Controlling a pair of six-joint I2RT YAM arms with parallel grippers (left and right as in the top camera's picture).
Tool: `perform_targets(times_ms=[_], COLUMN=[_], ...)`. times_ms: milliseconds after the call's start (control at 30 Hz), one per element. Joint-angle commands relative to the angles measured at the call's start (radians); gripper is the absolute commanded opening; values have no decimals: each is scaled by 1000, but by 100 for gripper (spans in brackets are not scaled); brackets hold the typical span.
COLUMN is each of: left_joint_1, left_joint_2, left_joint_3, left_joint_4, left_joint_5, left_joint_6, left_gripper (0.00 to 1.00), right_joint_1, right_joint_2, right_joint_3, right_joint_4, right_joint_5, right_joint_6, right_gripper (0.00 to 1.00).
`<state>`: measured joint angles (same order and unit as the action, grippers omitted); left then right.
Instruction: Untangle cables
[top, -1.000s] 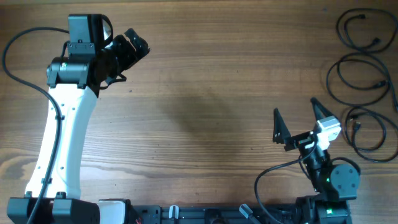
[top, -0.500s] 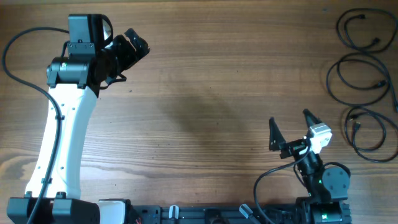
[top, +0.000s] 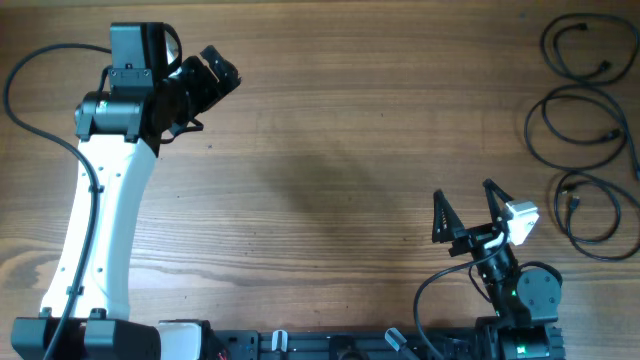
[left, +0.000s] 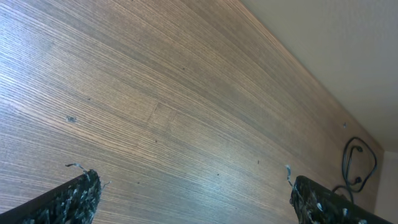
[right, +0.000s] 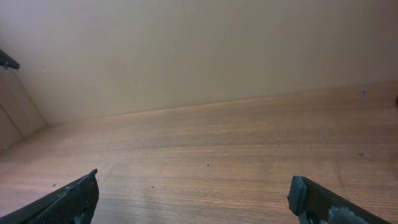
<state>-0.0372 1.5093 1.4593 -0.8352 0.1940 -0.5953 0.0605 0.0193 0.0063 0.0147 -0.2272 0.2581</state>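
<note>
No readable text, labels, brands, numbers or signs in any view. The surface (top: 330, 180) shows only plain wood grain.

Table (top: 330, 150): wood, fine straight grain, smooth, faint satin sheen. Cables (top: 528, 125): thin, black, matt rubbery sheath. Left arm (top: 100, 230) shell — white plastic, smooth, slightly glossy. Left fingertips (left: 78, 196) — black, coarse grainy surface. Wall (right: 186, 50): matt beige.
</note>
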Motion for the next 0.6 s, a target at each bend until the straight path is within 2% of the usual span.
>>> perform_targets(times_ms=[0,567], left_joint_1=[2,29], left_joint_2=[10,8], left_joint_3=[0,-1], left_joint_4=[0,0], left_joint_5=[-9,-9], left_joint_6=[16,16], left_gripper=[100,100], right_joint_1=[5,5], right_joint_2=[-12,-12], right_joint_3=[-1,-1], right_joint_4=[3,3], right_joint_5=[-1,-1], right_joint_6=[14,14], right_gripper=[100,100])
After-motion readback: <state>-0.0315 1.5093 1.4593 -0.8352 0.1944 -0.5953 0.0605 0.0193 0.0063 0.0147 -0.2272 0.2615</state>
